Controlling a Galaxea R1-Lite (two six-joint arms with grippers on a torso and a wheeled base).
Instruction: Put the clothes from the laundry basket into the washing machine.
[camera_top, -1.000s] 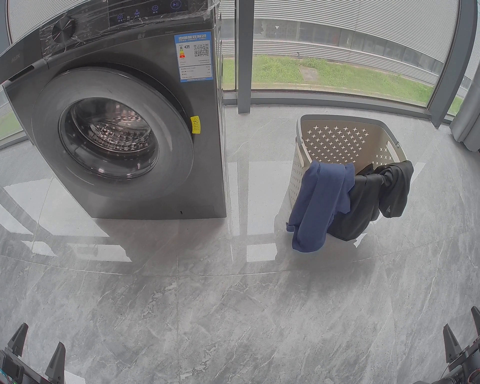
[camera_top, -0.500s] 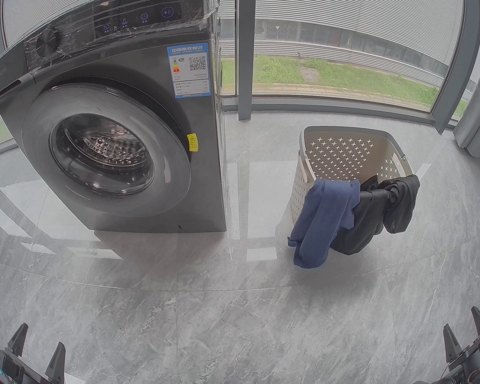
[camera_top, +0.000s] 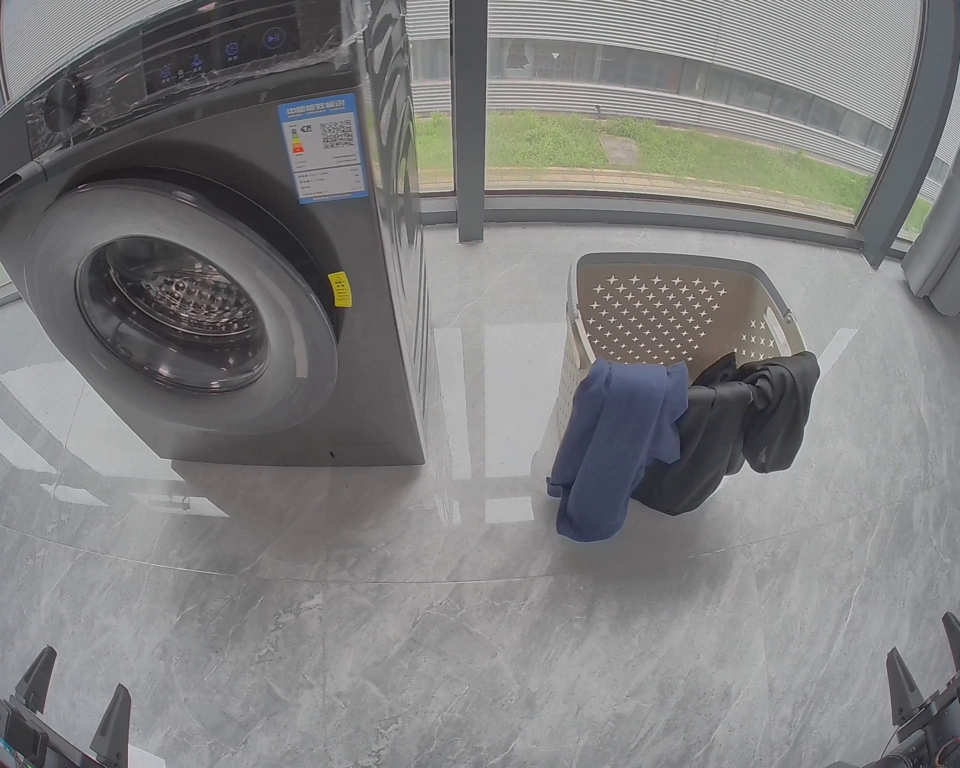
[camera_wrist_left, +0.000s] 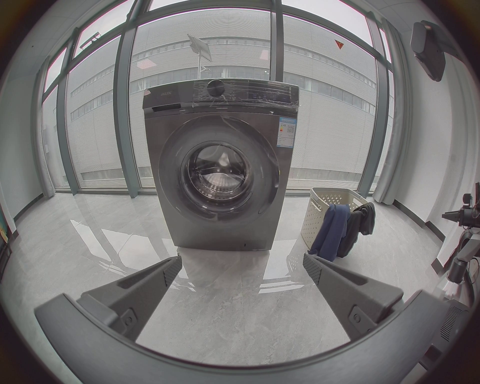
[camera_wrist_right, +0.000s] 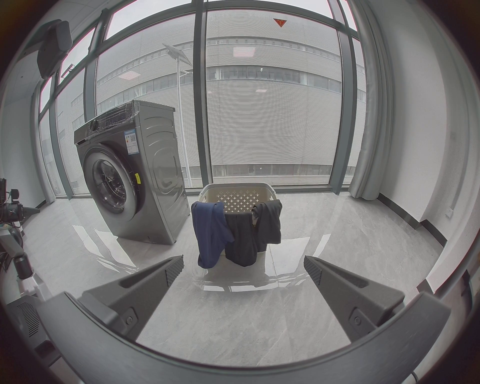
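Note:
A cream laundry basket stands on the floor, right of the grey washing machine. Over its near rim hang a blue garment and a black garment. The machine's round door is closed. My left gripper sits low at the front left, open and empty. My right gripper sits low at the front right, open and empty. Both are far from the basket.
Glossy grey marble floor stretches between me and the machine and basket. Tall windows run behind them, with a pillar between and a curtain at the far right.
The whole head picture has shifted: the machine and basket now sit further left and lower, so the camera moved. Both grippers keep their places, still open.

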